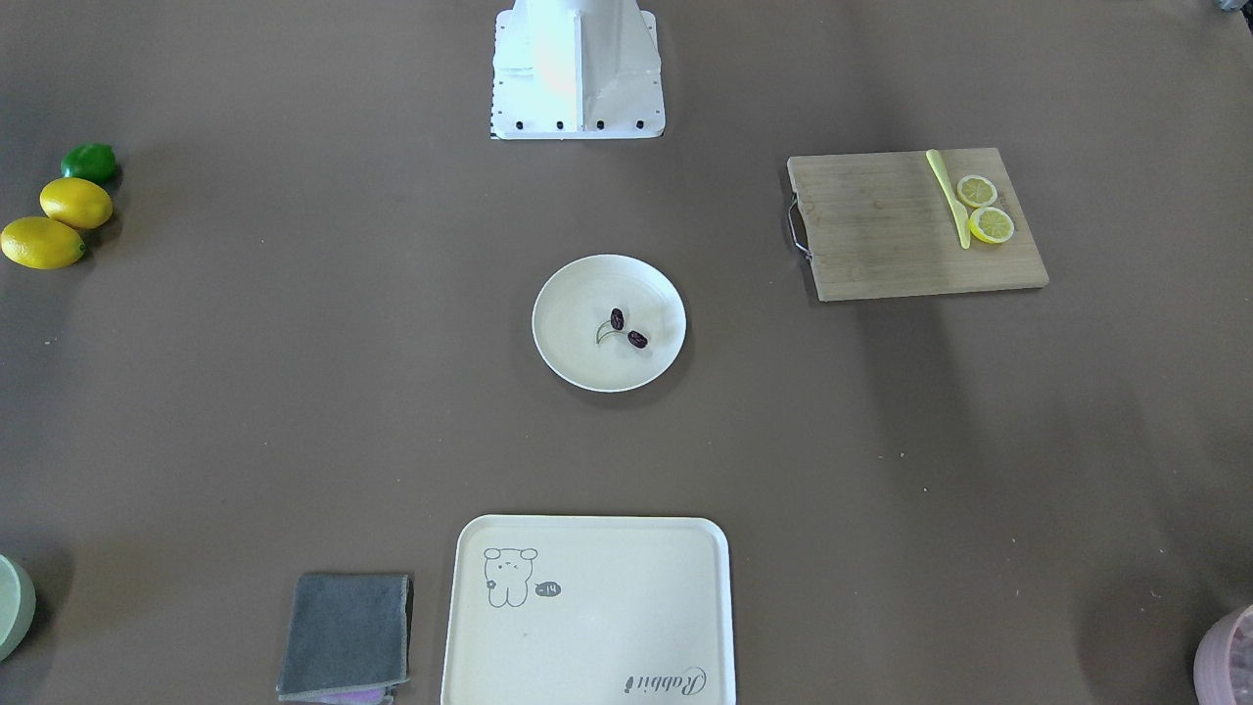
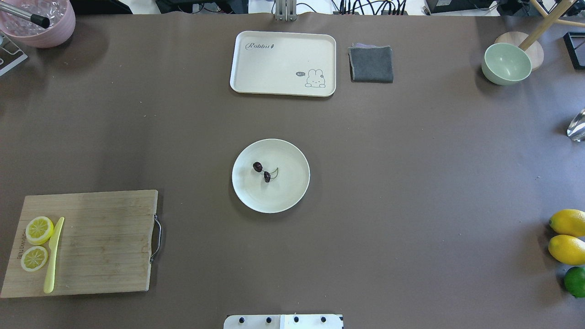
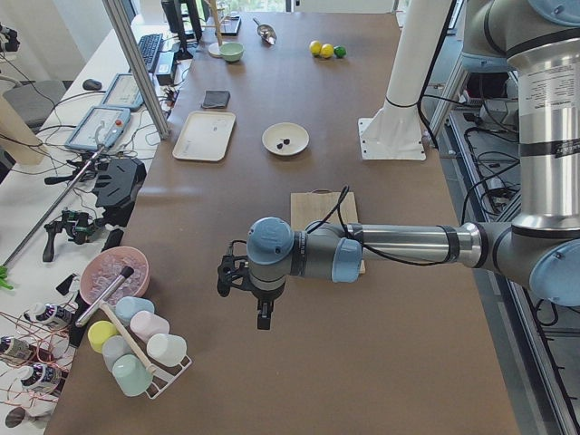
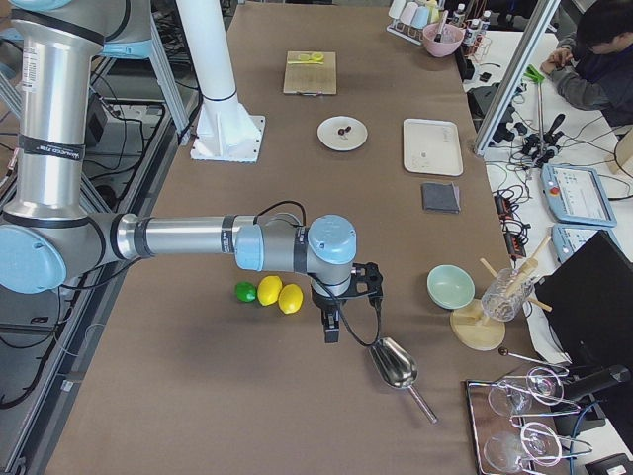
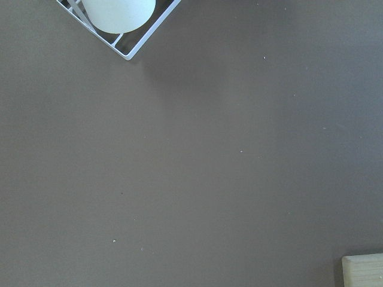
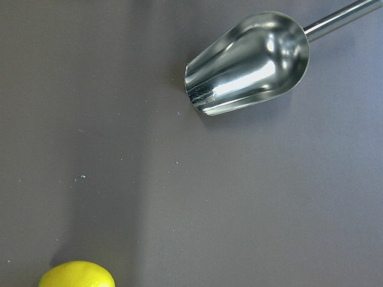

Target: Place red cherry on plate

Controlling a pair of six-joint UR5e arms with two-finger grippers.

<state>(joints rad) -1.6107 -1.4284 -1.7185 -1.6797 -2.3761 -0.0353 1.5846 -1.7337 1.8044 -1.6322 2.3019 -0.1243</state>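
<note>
Left gripper (image 3: pixel 264 319): it points down over bare brown table (image 1: pixel 294 392) at the robot's left end, just off the near corner of the cutting board (image 1: pixel 881 235). It shows only in the side view, so I cannot tell whether its fingers are apart or together. A wire cup rack (image 5: pixel 128 46) sits at the edge of its wrist camera's view.

Right gripper (image 4: pixel 331 332): it also points down, at the opposite end of the table, between the two lemons (image 4: pixel 279 294) and a metal scoop (image 6: pixel 248 63). Again, I cannot tell from the side view how the fingers stand.

Red cherry (image 1: pixel 626 329): the joined dark pair lies inside the plate (image 1: pixel 568 357), close to its middle, with the thin green stem curving across the plate floor. Both arms are well apart from it.

Plate: it stands at the table's centre, between the robot's base (image 1: pixel 578 69) and the cream tray (image 1: pixel 607 627).

Surroundings: a folded grey cloth (image 1: pixel 345 634) lies just beside the tray. The cutting board carries two lemon slices (image 1: pixel 984 208) and a yellow-green knife (image 1: pixel 950 196). A lime (image 1: pixel 90 163) lies next to the lemons.
</note>
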